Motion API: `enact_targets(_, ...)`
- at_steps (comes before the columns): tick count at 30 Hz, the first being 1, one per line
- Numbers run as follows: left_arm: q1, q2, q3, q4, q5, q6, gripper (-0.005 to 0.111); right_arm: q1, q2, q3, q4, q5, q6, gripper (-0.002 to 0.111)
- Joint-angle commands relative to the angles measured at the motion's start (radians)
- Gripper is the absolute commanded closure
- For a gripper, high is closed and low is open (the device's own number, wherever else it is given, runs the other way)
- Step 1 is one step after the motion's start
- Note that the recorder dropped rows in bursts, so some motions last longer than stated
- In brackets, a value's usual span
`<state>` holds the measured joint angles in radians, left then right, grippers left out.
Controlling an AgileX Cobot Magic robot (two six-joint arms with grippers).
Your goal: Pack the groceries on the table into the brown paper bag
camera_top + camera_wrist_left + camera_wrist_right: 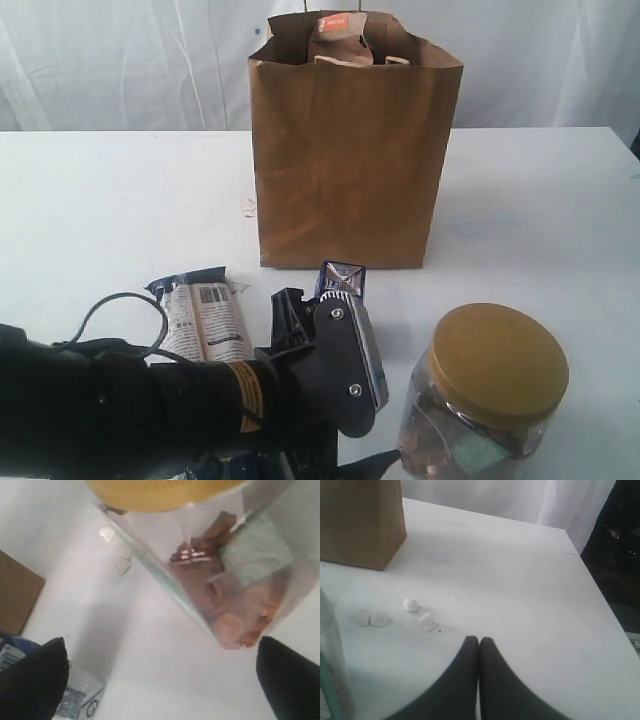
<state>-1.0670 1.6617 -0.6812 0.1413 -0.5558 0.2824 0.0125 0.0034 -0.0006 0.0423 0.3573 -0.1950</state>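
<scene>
Your left gripper (pixel 160 652) spreads its jaws wide to straddle the yellow-lidded clear jar (pixel 495 390), lower right of the exterior view on the surface (pixel 120 190); your right gripper (pixel 479 644) waits, jaws pressed together, empty

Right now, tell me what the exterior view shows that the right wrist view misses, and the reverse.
Exterior only: the long cream-black packet and small blue-white carton lying camera-side of the brown paper bag, the brown pouch poking from its top, and the yellow lid. Right wrist only: the right gripper, shut on nothing, and small white lumps on the table. Both: the bag, the table, and the jar, only a sliver of clear wall in the wrist view.
</scene>
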Motion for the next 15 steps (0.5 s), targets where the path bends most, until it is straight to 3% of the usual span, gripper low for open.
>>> enact_targets(1,0.008,-0.010,-0.015,0.284,0.080,-0.193,0.002,0.007,-0.003,0.001,-0.006,-0.007,-0.010,0.108)
enact_targets(7,0.008,-0.010,-0.081,0.709,0.085,-0.642,0.002,0.007,-0.003,0.001,-0.006,-0.007,0.016,0.108)
enact_targets(10,0.008,-0.010,-0.093,0.792,0.085,-0.739,0.002,0.007,-0.003,0.001,-0.013,-0.007,0.006,0.108)
enact_targets(15,0.024,-0.010,-0.102,0.958,0.102,-0.899,0.002,0.007,-0.003,0.001,-0.254,-0.025,-0.189,0.108)
